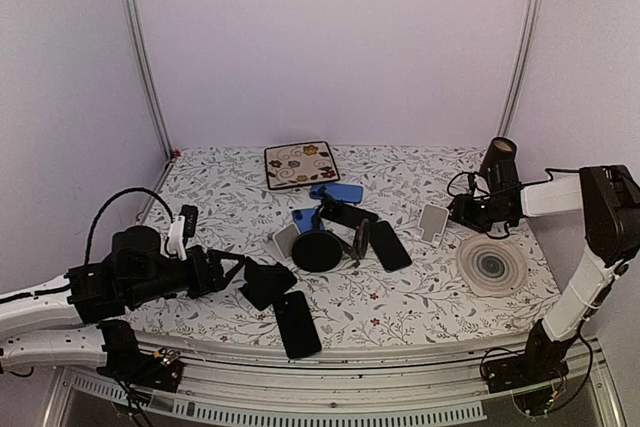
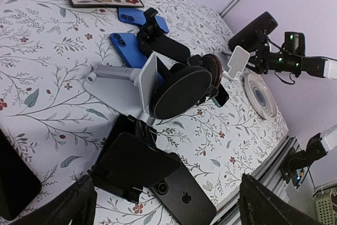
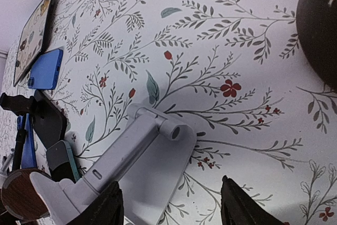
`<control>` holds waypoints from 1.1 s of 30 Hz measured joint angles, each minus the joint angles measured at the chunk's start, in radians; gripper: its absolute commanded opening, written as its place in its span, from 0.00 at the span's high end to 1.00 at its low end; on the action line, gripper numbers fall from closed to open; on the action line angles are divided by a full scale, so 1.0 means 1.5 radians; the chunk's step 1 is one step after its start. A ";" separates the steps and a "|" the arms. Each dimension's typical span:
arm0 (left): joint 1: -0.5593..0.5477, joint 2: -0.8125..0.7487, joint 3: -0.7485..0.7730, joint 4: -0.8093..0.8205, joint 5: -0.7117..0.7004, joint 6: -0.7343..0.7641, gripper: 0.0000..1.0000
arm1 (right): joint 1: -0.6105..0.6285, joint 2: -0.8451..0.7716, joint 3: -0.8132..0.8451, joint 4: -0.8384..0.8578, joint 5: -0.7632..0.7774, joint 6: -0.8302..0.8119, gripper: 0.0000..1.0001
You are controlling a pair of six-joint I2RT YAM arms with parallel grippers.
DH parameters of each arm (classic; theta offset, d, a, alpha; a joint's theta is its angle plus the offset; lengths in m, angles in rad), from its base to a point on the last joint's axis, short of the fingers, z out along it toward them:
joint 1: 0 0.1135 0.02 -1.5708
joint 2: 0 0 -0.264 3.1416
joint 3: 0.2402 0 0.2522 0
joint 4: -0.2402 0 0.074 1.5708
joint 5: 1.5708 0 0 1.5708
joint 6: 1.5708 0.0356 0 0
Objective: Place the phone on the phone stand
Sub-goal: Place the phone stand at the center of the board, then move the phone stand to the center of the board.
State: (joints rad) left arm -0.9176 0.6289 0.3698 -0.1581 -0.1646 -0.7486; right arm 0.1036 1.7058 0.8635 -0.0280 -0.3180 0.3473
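Note:
A black phone [image 1: 297,323] lies back up near the table's front edge, its top end tucked under a black folding stand [image 1: 265,282]. My left gripper [image 1: 232,270] hovers just left of them, open; the left wrist view shows the phone [image 2: 184,196] and black stand [image 2: 131,164] between its spread fingers [image 2: 73,204]. A white phone stand [image 1: 434,222] sits at the right. My right gripper [image 1: 460,213] is open beside it. In the right wrist view the white stand [image 3: 142,162] lies between the fingertips [image 3: 237,204], which do not grip it.
The table's middle holds two blue phones [image 1: 336,192] [image 1: 303,219], a black phone [image 1: 390,245], a round black stand [image 1: 317,250] and a grey stand [image 2: 113,77]. A patterned tray [image 1: 301,164] lies at the back. A round white disc [image 1: 491,265] lies under the right arm.

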 measured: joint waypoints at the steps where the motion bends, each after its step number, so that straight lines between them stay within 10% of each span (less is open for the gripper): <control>1: 0.000 0.002 -0.001 0.002 0.000 0.000 0.06 | 0.000 -0.009 0.000 -0.004 0.006 0.000 0.33; 20: 0.021 0.013 -0.003 0.008 0.001 0.024 0.05 | 0.018 -0.258 -0.070 -0.067 0.066 0.005 0.22; 33: 0.052 0.024 -0.003 0.008 0.019 0.046 0.06 | 0.250 -0.305 -0.150 -0.052 0.084 0.079 0.62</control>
State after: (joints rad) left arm -0.8398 0.6651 0.3656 -0.1459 -0.1368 -0.6792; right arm 0.4789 1.2480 0.6384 -0.1059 -0.1925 0.4664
